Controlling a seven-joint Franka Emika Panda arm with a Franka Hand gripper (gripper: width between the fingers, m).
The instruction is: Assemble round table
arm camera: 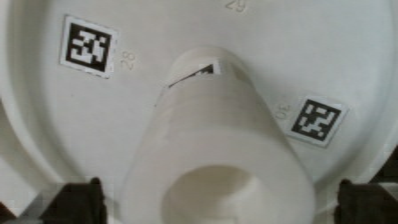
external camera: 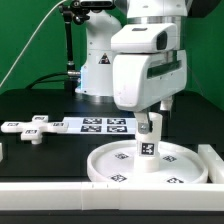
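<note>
The large rimmed round disc (external camera: 105, 160) lies flat on the table at the exterior view's lower right, with several tags on its face (arm camera: 54, 110). The short thick cylinder leg (external camera: 147, 148) stands upright at its middle, and the wrist view looks down its length (arm camera: 214, 130). My gripper (external camera: 148, 130) is straight above the leg with a finger (arm camera: 75, 200) on each side. It (arm camera: 217, 203) is open, with a gap between each finger and the leg. The cross-shaped four-arm piece (external camera: 30, 127) lies flat at the exterior view's left, far from the gripper.
The marker board (external camera: 100, 124) lies behind the disc, between it and the robot's base (external camera: 100, 70). A long white straight-edged bar (external camera: 90, 192) runs along the front and turns up the exterior view's right side (external camera: 212, 160), close to the disc.
</note>
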